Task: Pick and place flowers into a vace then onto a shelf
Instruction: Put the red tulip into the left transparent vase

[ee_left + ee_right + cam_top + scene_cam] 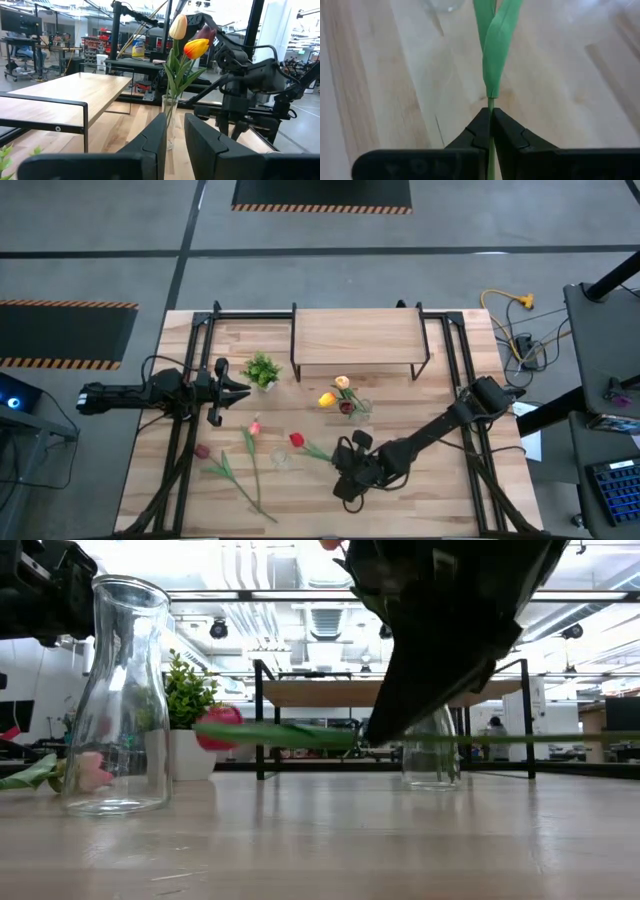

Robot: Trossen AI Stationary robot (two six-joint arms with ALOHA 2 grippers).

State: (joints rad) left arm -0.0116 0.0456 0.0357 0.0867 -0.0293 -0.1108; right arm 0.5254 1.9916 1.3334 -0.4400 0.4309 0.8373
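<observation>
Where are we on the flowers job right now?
Done: three tulips stand in the vase. In hand: the right gripper is shut on the red tulip by its stem. Left: two tulips on the table, then the shelf. The left gripper waits.

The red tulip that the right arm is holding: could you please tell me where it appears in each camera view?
High view: red tulip lies left of the right gripper, lower centre.
Low view: its head and level stem run across mid-picture, above the table.
Left wrist view: not in it.
Right wrist view: only stem and leaf, pinched in the shut jaws.
Shared landmark: the glass vase with flowers, also in the low view.
</observation>
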